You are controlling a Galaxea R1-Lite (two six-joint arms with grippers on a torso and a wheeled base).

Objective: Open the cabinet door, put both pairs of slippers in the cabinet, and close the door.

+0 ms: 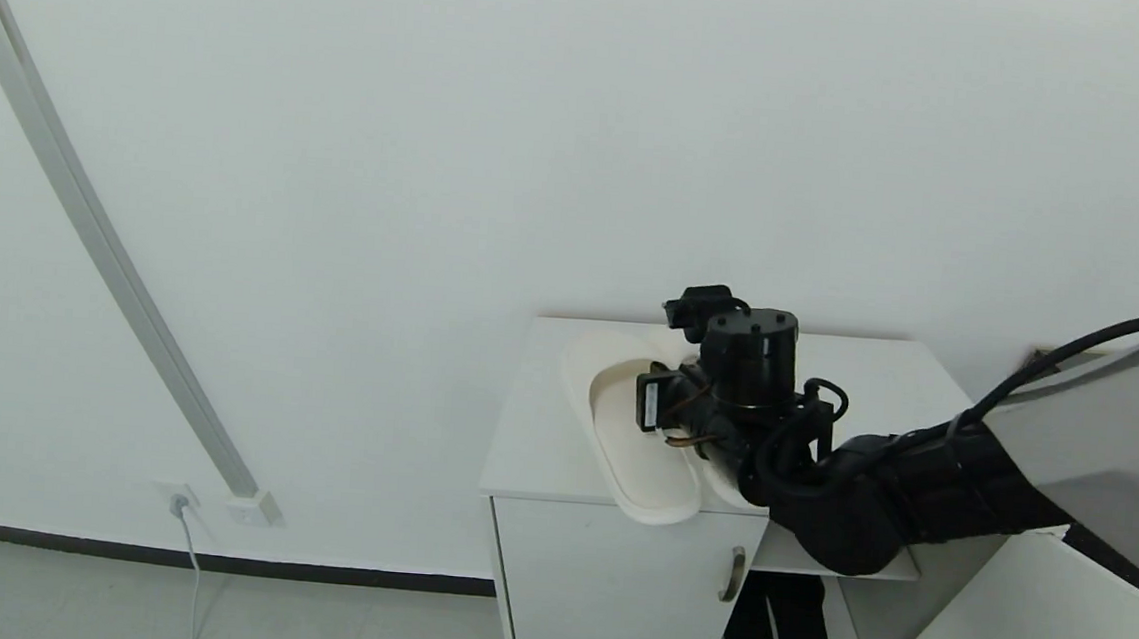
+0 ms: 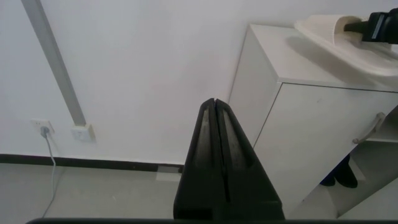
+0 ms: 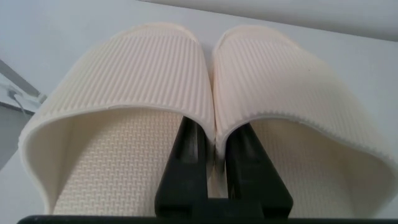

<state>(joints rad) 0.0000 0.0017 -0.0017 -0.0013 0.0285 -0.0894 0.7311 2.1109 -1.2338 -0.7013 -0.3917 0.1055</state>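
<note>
Cabinet [image 1: 611,583], two cream slippers [image 1: 644,465] on top, two black slippers [image 1: 789,626] inside

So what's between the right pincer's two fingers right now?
The adjoining inner walls of the two cream slippers, pressed together, with one pincer finger inside each slipper. The right wrist view shows it.

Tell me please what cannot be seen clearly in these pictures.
- Head view: the right arm covers most of one of the cream slippers; the lower edge cuts off the cabinet bottom.
- Right wrist view: the slippers' uppers hide the right gripper fingertips.
- Left wrist view: the closed door hides part of the black slippers.
</note>
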